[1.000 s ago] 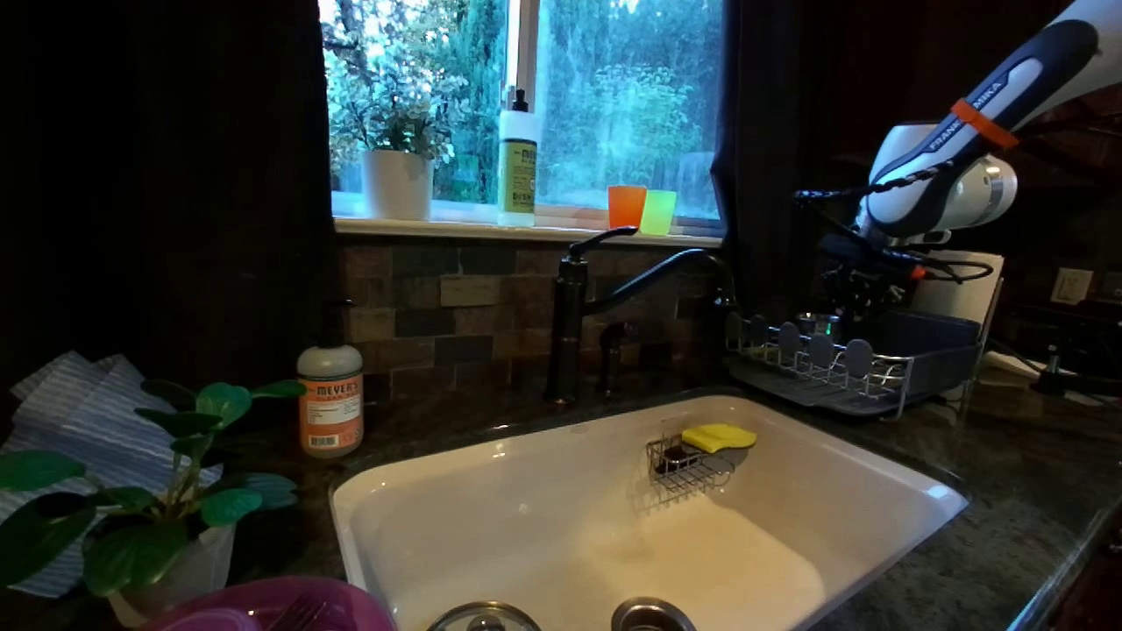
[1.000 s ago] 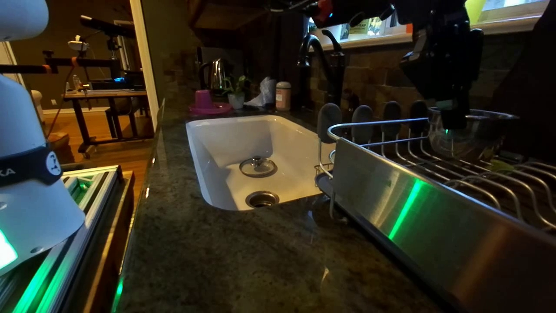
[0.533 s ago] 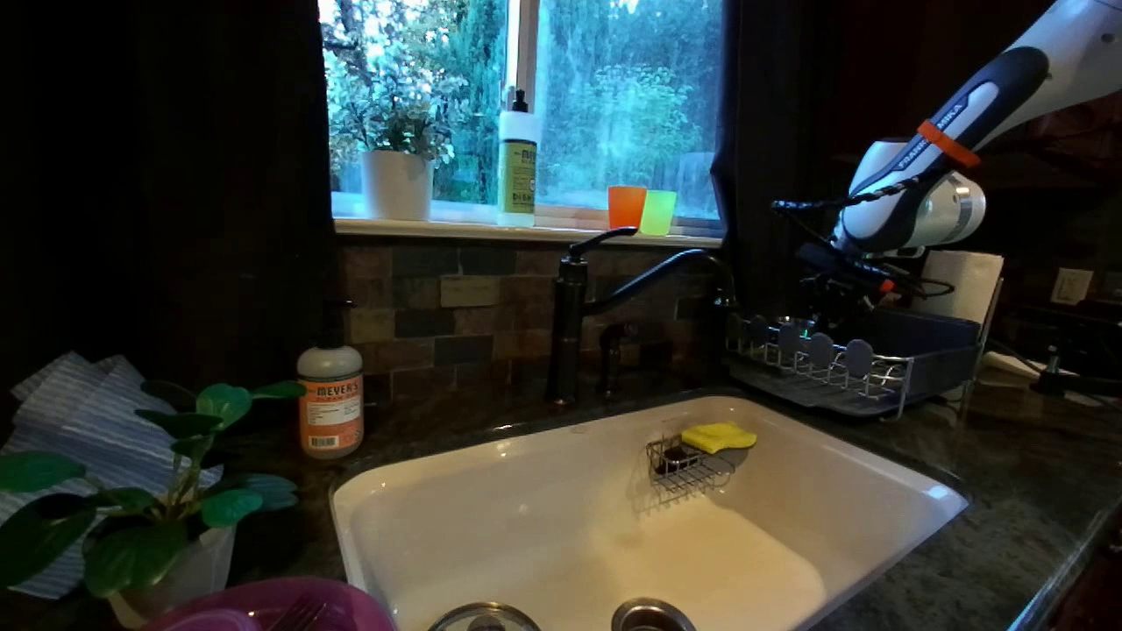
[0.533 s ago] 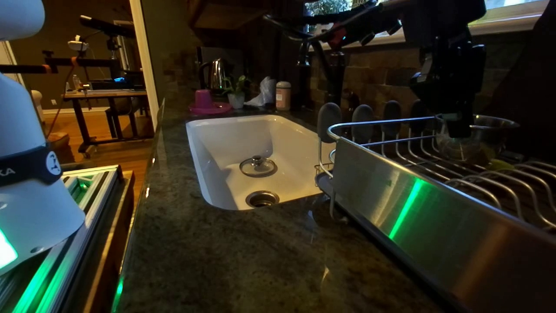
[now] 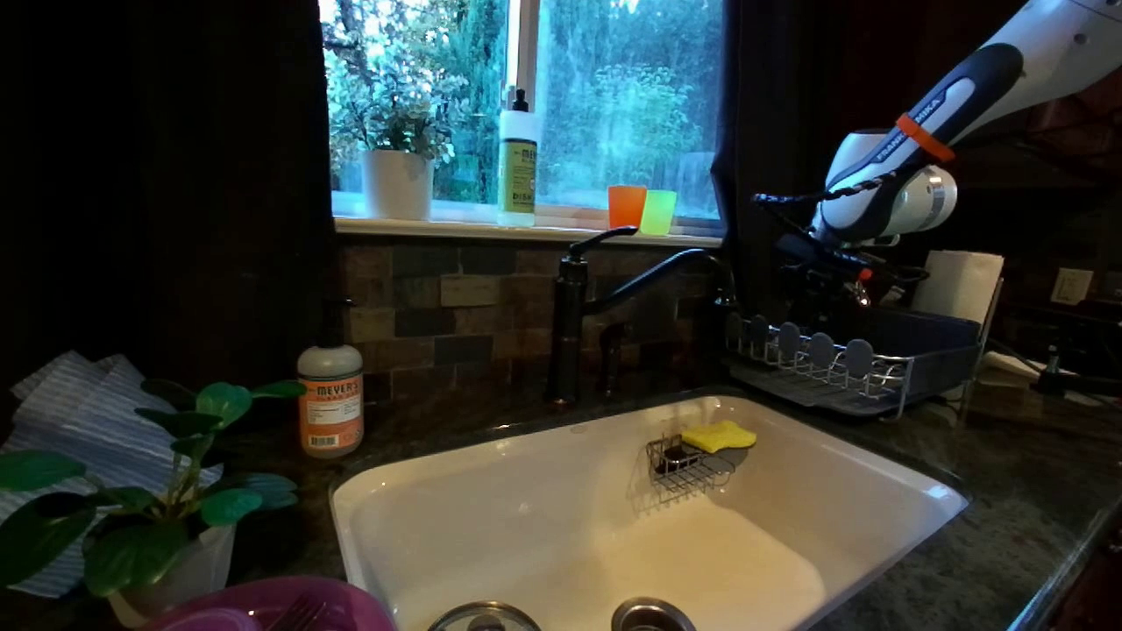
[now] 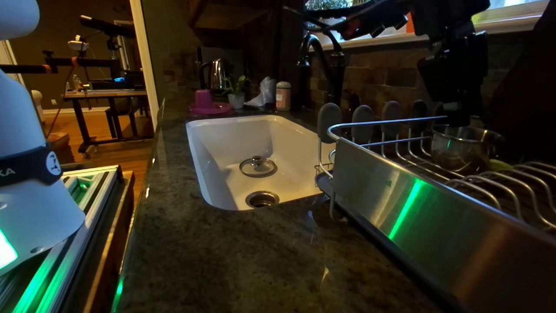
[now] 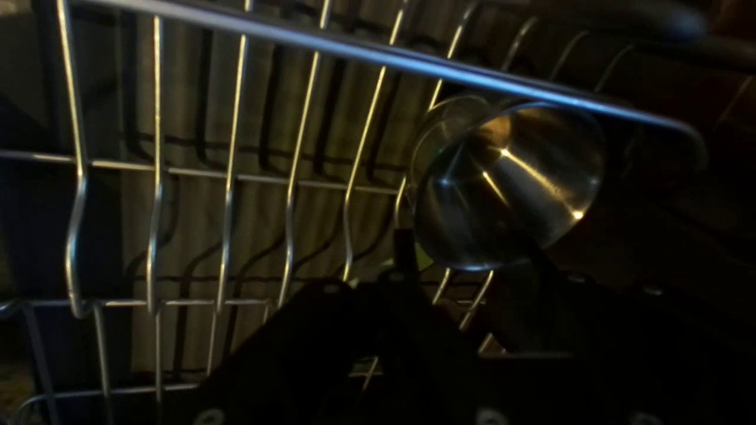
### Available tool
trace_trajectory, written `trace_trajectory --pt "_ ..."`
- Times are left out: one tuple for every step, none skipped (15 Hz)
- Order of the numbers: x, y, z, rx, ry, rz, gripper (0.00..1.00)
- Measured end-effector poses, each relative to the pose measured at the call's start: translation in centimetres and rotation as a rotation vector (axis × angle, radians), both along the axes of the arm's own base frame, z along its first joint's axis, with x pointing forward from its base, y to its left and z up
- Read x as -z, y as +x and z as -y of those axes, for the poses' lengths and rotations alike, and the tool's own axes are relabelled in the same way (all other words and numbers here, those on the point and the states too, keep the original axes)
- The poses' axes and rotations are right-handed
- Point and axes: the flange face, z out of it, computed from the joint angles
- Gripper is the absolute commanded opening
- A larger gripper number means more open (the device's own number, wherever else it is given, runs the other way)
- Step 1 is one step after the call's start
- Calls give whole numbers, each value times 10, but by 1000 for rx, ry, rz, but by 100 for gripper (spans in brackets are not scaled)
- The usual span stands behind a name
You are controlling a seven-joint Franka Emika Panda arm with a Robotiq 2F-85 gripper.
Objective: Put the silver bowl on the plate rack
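Note:
The silver bowl [image 6: 462, 150] sits inside the plate rack [image 6: 391, 191], on its wires, near the far end. In the wrist view the shiny bowl [image 7: 508, 183] leans a little beside the rack's thick top rail [image 7: 307, 41]. My gripper [image 6: 459, 119] is just above the bowl's rim. In the wrist view the dark gripper [image 7: 466, 242] has its fingers apart, with the bowl's near edge between and beyond them. Whether a finger still touches the bowl is too dark to tell. In an exterior view the rack [image 5: 877, 386] shows, and the bowl is hidden behind its prongs and the gripper.
A yellow-green item [image 6: 499, 165] lies in the rack beside the bowl. The white sink [image 5: 491, 508] is alongside, with a yellow sponge [image 5: 719, 436] in a wire caddy. The black faucet [image 5: 570, 324] stands behind it. A white board [image 5: 960, 280] stands at the rack's end.
The gripper carried the bowl down into the rack, moving toward the faucet side. Now the bowl stands lower and apart from the fingers, and the gripper has opened and risen slightly.

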Motion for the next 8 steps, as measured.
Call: trace_trajectory --pt "-10 0 -2 -6 -21 -19 84" --pt "-25 -3 -3 -16 -59 -45 92" --pt "-42 -9 -5 -38 -100 -78 98" --pt "-61 -18 -8 -75 -130 -107 100" --pt "-81 -28 -12 -125 -147 -124 100" --pt "-100 -40 -19 -183 -160 -135 100" --pt "-118 -52 -25 -240 -170 -132 100" --pt "-134 -65 -32 -297 -176 -125 100"
